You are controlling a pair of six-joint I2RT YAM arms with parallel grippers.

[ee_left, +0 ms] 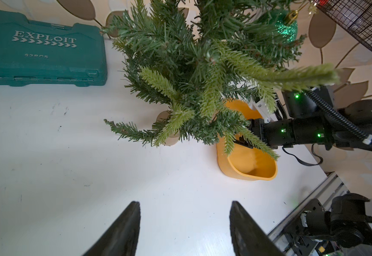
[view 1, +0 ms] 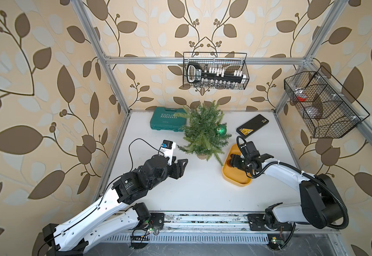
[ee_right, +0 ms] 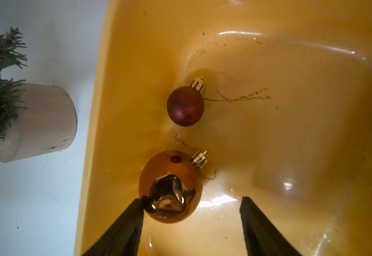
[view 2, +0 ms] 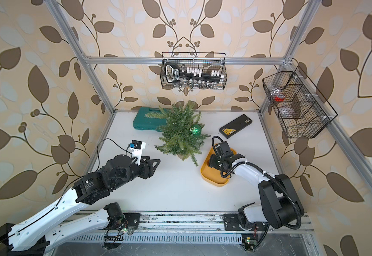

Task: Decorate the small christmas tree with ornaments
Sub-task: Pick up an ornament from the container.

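Right wrist view, gold bauble [ee_right: 170,188], cap pointing away from right hand [ee_right: 192,199]

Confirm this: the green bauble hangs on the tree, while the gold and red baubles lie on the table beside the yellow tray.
One thing is wrong. The gold bauble and red bauble lie inside the yellow tray, not beside it; the right wrist view shows this. The green bauble does hang on the tree.

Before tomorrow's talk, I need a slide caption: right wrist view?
Right gripper, jaws open, at the gold ornament in the yellow tray.
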